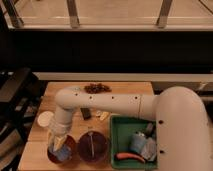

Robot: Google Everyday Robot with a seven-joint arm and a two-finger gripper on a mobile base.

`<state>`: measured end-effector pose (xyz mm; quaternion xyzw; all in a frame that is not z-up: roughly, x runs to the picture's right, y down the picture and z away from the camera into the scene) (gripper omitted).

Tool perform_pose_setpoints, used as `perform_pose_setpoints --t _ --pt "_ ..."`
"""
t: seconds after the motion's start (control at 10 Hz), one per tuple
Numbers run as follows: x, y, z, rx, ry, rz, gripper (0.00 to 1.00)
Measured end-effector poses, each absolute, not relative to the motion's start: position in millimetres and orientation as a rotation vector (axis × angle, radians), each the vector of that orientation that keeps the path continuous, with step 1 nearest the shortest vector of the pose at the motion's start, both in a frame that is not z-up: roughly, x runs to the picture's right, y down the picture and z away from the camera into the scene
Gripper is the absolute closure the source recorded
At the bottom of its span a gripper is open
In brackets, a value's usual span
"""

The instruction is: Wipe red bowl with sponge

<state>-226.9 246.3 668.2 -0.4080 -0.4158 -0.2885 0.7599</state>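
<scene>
The red bowl (pixel 54 155) sits at the front left corner of the wooden table. The blue-grey sponge (pixel 63 153) lies inside it, against the bowl's bottom. My gripper (pixel 58 143) points down into the bowl from above. Its pale fingers (pixel 55 137) are closed on the top of the sponge. The white arm (pixel 110 104) reaches in from the right and crosses the table's middle. The arm and gripper hide part of the bowl's far rim.
A darker purple-maroon bowl (pixel 93 146) stands right beside the red bowl. A green tray (pixel 120 131) on the right holds a pale blue cup (pixel 137 142) and an orange thing (pixel 131 156). A white disc (pixel 45 119), a dark small object (pixel 86 113) and a brown cluster (pixel 97 88) lie further back.
</scene>
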Motion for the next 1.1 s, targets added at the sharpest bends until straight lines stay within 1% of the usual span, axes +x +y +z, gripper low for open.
perform_pose_setpoints --t 0.3,0.6,0.9,1.1 --pt "-217 225 682 -0.895 -0.846 -0.644 1.00" --pt "-233 206 689 -0.872 -0.850 -0.712 1.00" --pt "-261 205 688 -0.833 -0.913 -0.759 1.00" --pt "-274 214 683 -0.821 -0.957 -0.773 1.00"
